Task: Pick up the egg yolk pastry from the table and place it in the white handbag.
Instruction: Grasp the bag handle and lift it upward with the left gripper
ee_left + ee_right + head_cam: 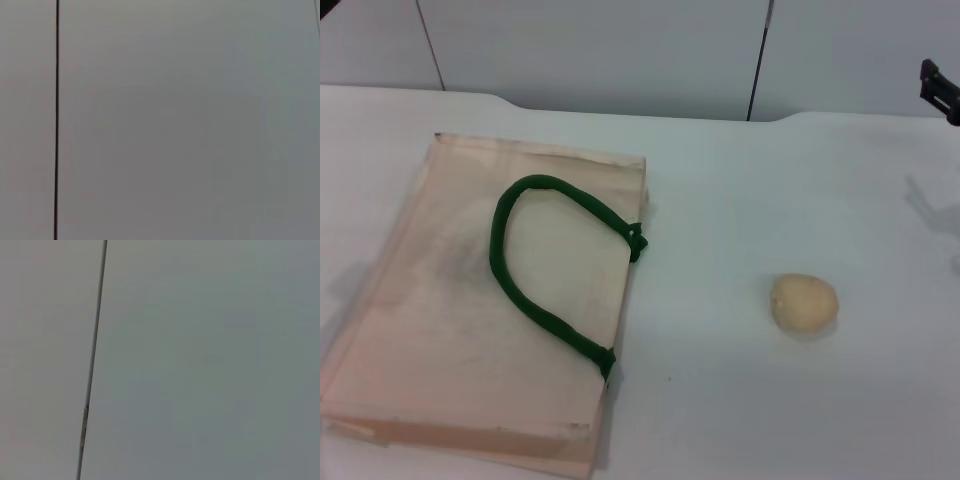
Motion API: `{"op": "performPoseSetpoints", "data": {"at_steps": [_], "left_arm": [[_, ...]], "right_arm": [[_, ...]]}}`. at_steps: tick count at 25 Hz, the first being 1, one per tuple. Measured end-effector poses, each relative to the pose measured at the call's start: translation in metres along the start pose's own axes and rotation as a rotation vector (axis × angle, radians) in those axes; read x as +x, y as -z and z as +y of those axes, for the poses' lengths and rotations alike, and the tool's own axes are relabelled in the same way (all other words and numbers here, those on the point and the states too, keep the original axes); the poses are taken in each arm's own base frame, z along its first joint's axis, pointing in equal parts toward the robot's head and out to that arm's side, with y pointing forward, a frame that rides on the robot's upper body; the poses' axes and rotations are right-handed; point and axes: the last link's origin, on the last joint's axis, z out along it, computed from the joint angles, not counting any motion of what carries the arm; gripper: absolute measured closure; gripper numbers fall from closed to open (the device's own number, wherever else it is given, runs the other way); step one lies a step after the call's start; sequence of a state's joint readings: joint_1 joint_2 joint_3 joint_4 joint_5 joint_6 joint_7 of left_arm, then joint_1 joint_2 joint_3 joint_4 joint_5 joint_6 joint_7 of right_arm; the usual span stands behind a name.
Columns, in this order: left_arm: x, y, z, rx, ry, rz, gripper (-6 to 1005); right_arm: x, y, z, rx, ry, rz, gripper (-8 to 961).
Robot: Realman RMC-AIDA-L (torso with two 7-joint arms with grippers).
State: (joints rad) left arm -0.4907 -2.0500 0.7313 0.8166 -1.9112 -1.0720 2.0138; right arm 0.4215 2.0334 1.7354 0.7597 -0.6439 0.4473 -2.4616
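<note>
The egg yolk pastry, a small pale yellow-beige ball, sits on the white table right of centre. The white handbag, flat and cream-peach, lies on the left of the table with its dark green rope handle looped on top. A black part of my right gripper shows at the far right edge, well above and right of the pastry. My left gripper is out of view. Both wrist views show only a plain grey wall panel with a dark seam.
The white table has a curved back edge; grey wall panels stand behind it. Bare tabletop lies between the handbag and the pastry.
</note>
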Motion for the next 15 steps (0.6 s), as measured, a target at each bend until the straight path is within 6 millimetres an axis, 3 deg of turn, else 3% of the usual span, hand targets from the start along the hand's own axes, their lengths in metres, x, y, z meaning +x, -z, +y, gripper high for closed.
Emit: {"op": "performPoseSetpoints", "data": {"at_steps": [15], "left_arm": [[-0.0009, 0.0009, -0.0006, 0.0, 0.014, -0.006, 491]], "right_arm": [[0.0, 0.0007, -0.0003, 0.0, -0.017, -0.003, 160]]}}
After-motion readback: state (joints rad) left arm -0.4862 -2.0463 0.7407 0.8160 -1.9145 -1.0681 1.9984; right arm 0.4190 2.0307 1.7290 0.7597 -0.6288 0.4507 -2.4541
